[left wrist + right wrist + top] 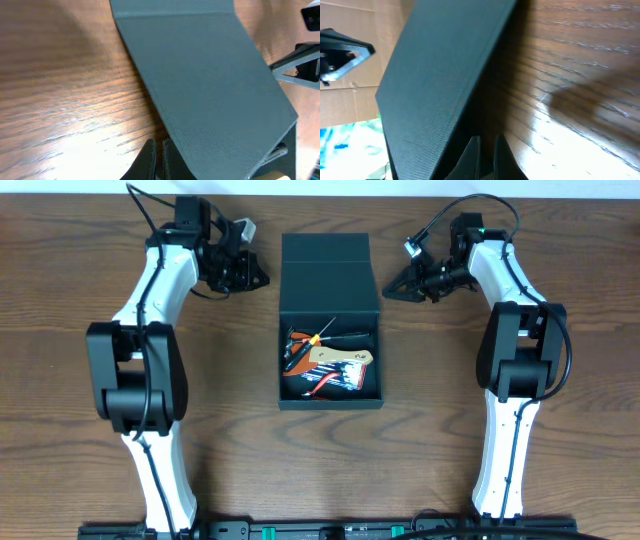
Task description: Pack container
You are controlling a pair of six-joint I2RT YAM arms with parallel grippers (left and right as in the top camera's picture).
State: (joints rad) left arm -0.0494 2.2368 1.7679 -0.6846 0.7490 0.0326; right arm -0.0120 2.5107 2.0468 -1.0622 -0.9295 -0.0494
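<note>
The dark teal container [283, 380] sits mid-table with its hinged lid [330, 280] tilted up over the rear half. Hand tools with orange and red handles [330, 365] lie in the open front part. My left gripper [262, 279] is shut and empty, its tips next to the lid's left edge. In the left wrist view its tips [159, 150] are beside the slanted lid [210, 75]. My right gripper [388, 290] is shut and empty by the lid's right edge. In the right wrist view its tips [486, 145] are beside the lid [440, 75].
The wooden table [80, 430] surrounds the box. Both arms reach in from the front edge, one on each side of the container. The right gripper's tip shows in the left wrist view [300, 67], and the left gripper's in the right wrist view [340, 55].
</note>
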